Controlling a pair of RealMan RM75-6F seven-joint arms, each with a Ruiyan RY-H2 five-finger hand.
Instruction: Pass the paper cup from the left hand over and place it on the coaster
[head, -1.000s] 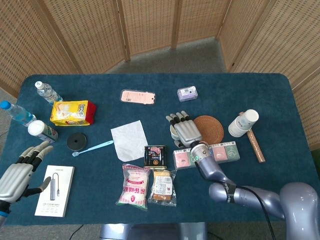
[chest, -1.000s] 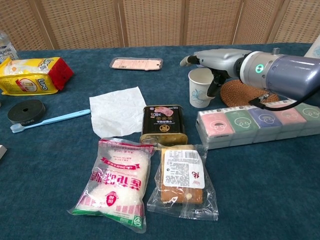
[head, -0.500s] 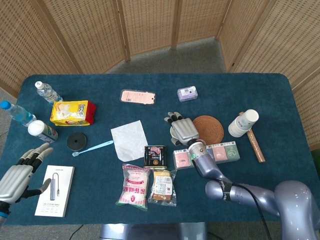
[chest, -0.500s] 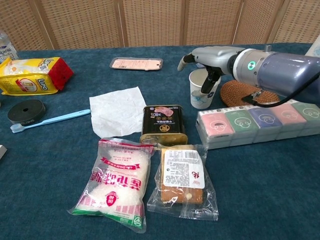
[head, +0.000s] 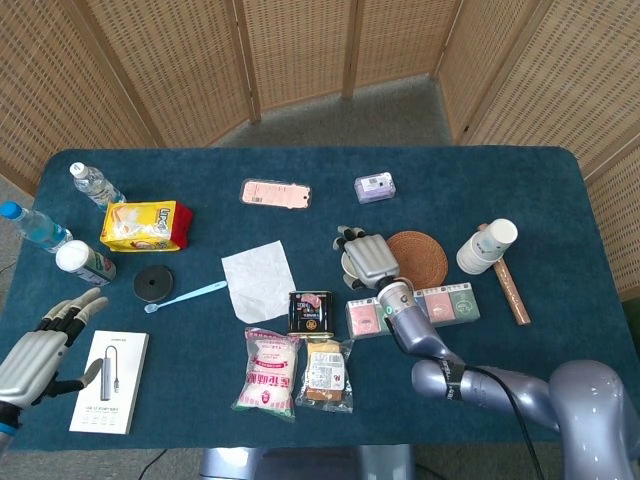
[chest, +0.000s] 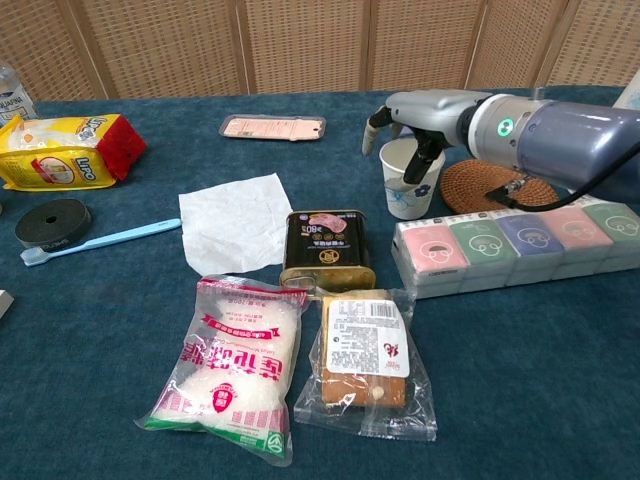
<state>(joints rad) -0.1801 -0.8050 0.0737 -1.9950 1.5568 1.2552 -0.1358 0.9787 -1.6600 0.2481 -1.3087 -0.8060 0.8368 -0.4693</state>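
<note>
A white paper cup (chest: 403, 190) with a blue print stands on the blue tablecloth just left of the round woven coaster (chest: 482, 186). My right hand (chest: 435, 110) arches over the cup, with fingers curled down along its far side and a dark finger (chest: 424, 165) pressed over the rim at the front, gripping it. In the head view my right hand (head: 368, 260) hides nearly all of the cup, and the coaster (head: 425, 258) lies bare right beside it. My left hand (head: 35, 350) hovers at the near left corner, fingers spread and holding nothing.
A row of tissue packs (chest: 510, 250) lies just in front of the coaster, and a black tin (chest: 323, 245) sits in front of the cup. Stacked paper cups (head: 487, 246) and a wooden stick (head: 512, 288) are right of the coaster. A white napkin (head: 257, 280) lies to the left.
My right hand's fingers, flat and spread above the cup a second ago, have curled down and closed around it. The left hand has barely moved.
</note>
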